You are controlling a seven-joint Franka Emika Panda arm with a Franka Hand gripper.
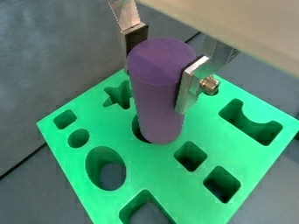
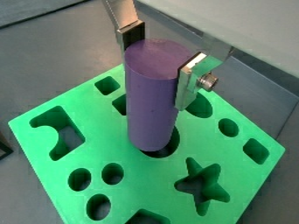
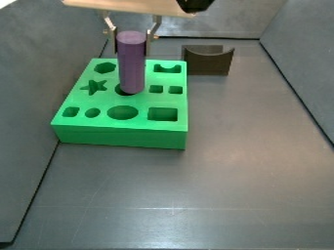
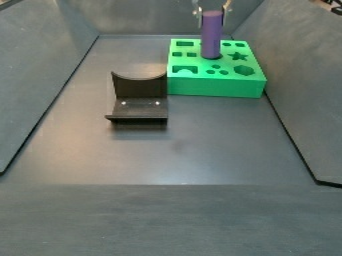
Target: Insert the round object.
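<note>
The round object is a tall matte purple cylinder (image 1: 158,96). It is upright with its lower end just above the round hole at the middle of the green block (image 1: 268,162). My gripper (image 1: 162,70) is above the block, its two silver fingers pressed on opposite sides of the cylinder's upper part. The other wrist view shows the same grip (image 2: 158,70) on the cylinder (image 2: 149,101) over the green block (image 2: 30,127). In both side views the cylinder (image 3: 131,61) (image 4: 211,35) hangs from the gripper just over the block.
A dark brown notched block (image 3: 209,59) (image 4: 138,100) stands on the grey floor beside the green block. The green block has several other shaped holes, among them a star (image 2: 201,179) and an oval (image 1: 107,168). Grey walls enclose the floor.
</note>
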